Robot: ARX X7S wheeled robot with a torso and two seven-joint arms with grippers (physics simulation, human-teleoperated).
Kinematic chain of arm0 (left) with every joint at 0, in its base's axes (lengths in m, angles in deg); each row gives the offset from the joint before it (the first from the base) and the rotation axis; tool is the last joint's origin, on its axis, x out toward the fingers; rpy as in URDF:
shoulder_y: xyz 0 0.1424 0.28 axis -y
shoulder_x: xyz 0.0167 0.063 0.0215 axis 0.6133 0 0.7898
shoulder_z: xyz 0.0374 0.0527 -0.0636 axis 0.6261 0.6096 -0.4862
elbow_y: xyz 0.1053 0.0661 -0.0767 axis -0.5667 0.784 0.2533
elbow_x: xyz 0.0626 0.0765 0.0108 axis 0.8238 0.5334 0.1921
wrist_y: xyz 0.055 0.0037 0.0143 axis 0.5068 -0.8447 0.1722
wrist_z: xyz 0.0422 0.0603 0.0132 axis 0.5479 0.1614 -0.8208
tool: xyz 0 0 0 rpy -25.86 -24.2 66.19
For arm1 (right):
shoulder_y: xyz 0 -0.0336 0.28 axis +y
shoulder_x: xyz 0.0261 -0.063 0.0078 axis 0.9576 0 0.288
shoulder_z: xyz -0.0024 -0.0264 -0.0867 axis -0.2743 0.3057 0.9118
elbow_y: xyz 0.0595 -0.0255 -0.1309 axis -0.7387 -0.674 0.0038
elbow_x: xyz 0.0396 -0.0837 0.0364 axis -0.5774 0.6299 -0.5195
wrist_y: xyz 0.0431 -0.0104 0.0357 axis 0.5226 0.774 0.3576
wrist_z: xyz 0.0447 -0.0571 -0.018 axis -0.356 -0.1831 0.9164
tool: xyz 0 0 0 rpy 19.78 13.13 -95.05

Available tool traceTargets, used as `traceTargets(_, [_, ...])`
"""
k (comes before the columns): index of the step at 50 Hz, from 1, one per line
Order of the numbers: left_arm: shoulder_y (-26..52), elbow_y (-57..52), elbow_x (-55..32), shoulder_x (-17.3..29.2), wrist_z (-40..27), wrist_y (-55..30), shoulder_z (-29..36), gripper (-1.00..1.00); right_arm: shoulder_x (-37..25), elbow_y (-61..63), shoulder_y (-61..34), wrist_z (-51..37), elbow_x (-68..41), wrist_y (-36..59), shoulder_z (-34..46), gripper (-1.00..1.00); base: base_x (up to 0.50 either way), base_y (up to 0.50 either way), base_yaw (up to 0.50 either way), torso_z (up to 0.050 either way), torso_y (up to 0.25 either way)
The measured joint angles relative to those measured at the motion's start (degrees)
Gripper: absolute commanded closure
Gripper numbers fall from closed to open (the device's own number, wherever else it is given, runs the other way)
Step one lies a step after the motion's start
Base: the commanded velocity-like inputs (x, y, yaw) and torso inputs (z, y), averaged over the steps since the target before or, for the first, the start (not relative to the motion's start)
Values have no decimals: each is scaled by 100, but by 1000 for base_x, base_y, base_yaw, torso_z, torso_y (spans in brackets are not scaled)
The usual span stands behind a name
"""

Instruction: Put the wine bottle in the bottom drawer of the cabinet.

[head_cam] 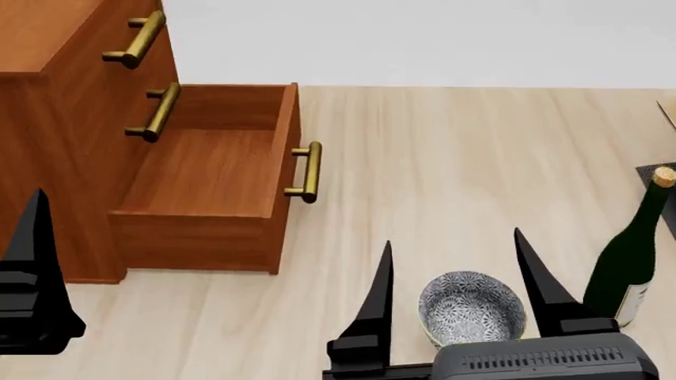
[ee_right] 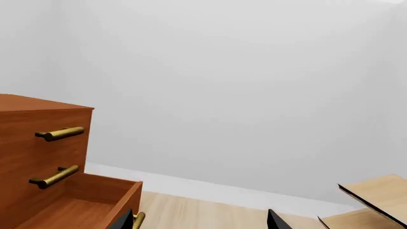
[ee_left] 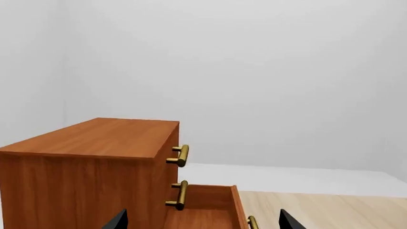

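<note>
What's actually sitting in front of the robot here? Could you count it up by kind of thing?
Wooden cabinet: 1
Pulled-out bottom drawer: 1
Brass bar handles: 3
Wine bottle: 1
Patterned bowl: 1
Wooden rack: 1
Total: 8

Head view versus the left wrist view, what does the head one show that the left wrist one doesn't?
Only the head view shows the wine bottle standing upright on the floor, the patterned bowl beside it, and the right gripper with its fingers spread. Only the left wrist view shows the left gripper with both fingertips apart. Both show the cabinet, its upper brass handles and the bottom drawer pulled open and empty.
</note>
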Motion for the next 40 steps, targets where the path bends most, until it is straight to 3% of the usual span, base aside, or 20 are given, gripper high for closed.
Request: traceTargets(40, [23,72,2,217,-62,284,188,-100,-33,-19,9,-51,-198,-10,-57,-100,340,71,0,0,0])
